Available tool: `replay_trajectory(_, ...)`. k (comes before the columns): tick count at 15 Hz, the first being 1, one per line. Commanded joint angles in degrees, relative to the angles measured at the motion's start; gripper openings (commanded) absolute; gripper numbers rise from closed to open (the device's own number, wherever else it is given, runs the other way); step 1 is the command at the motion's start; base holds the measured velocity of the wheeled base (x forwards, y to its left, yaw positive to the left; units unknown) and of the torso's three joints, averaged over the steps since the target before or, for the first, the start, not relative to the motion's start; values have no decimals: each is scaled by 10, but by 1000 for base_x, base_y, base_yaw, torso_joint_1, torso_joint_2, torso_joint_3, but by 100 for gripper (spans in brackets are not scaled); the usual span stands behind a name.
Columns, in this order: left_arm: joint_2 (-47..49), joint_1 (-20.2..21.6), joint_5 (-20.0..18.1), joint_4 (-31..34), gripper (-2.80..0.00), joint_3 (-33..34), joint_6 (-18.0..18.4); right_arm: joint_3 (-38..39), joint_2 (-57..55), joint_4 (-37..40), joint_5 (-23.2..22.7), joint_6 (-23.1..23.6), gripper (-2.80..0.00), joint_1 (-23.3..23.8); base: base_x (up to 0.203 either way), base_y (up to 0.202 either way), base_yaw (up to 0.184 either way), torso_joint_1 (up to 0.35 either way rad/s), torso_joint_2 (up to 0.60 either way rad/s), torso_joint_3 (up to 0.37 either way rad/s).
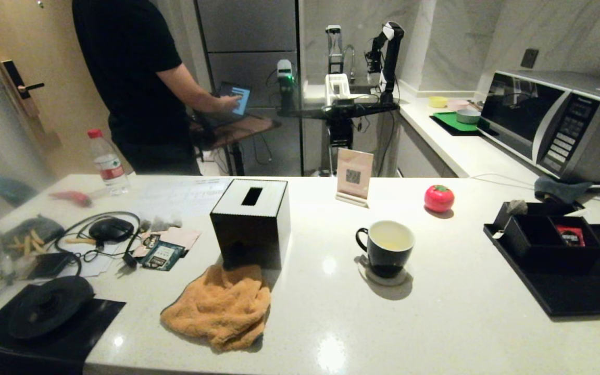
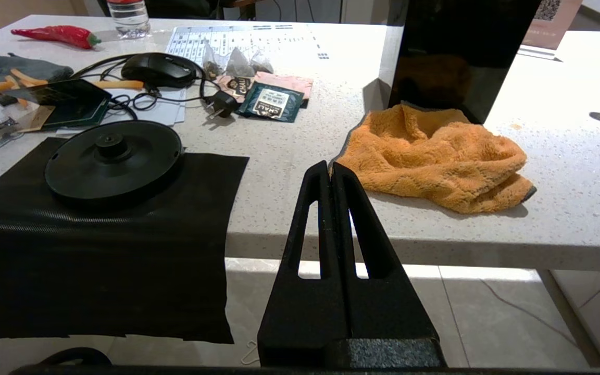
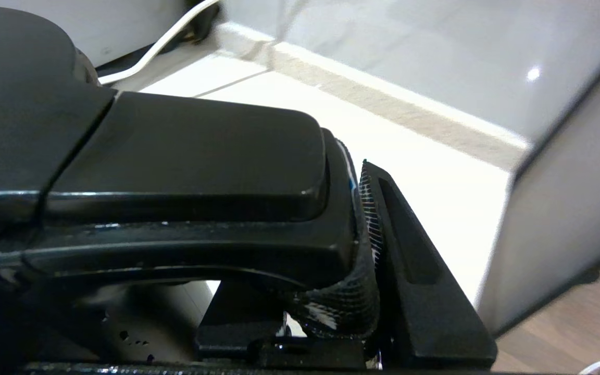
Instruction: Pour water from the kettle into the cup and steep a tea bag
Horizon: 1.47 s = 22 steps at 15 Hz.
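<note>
Right gripper [image 3: 367,250]: jaws clamped on the black handle of the kettle [image 3: 149,172], seen only in the right wrist view, out of the head view. Left gripper [image 2: 331,174]: jaws pressed together, empty, parked off the near counter [image 2: 289,156] edge, just short of the orange cloth [image 2: 435,156]. Kettle base [image 2: 112,156] bare on a black mat. Cup [image 1: 386,247] on a coaster mid-counter, pale yellow water [image 1: 389,240] inside. Tissue box [image 1: 250,221] left of cup
</note>
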<state>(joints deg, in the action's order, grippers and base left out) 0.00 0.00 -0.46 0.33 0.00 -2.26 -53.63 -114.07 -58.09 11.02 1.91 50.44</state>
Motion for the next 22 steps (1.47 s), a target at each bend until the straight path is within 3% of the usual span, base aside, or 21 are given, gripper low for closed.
replay_trajectory(1, 0, 0, 0, 0, -280, 0, 0, -6, -26, -11, 1, -1, -280, -12, 0, 0, 0, 0, 0, 0)
replay_trajectory(11, 0, 0, 0, 0, -280, 0, 0, -42, -94, -62, 3, 0, -280, -30, 0, 0, 0, 0, 0, 0)
replay_trajectory(22, 0, 0, 0, 0, -280, 0, 0, -53, -119, -63, 5, 4, -280, -43, 0, 0, 0, 0, 0, 0)
